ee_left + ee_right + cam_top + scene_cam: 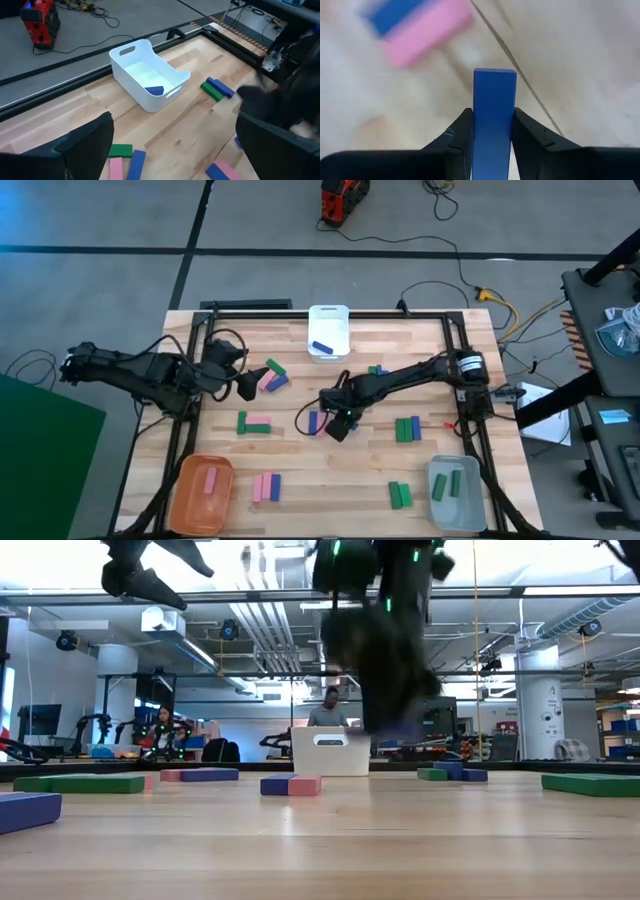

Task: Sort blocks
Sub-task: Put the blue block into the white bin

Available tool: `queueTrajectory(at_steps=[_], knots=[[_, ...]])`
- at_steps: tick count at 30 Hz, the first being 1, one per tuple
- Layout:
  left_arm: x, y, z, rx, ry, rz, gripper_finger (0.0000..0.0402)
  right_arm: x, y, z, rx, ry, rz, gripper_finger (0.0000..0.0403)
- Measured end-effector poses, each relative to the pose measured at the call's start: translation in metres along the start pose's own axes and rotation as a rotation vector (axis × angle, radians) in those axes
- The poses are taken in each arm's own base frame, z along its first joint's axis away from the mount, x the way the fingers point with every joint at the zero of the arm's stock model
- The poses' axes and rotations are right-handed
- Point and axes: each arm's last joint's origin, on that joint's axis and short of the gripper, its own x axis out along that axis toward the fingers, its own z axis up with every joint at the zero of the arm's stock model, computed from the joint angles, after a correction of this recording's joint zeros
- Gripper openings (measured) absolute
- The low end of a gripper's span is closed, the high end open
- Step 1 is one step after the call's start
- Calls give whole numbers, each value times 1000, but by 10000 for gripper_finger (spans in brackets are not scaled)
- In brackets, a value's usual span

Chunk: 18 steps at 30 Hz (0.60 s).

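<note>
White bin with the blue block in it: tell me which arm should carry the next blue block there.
Right. The right gripper is shut on a blue block at mid-table, so it likely only needs to travel to the white bin. The left gripper is open and holds nothing.

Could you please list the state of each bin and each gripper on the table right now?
white bin: holds one blue block
orange bin: holds one pink block
grey bin: holds two green blocks
right gripper: shut on blue bar
left gripper: open, empty
</note>
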Motion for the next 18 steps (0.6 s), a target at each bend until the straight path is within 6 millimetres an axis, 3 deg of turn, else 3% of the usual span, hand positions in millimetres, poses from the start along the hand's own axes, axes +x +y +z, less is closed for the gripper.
queueTrajectory(at_steps=[9,18], knots=[[0,0,0,1,0,0,388,-95,-38,27,8,-346,82,91],[1,0,0,-21,-10,9,388,-119,-100,73,58,-609,56,91]])
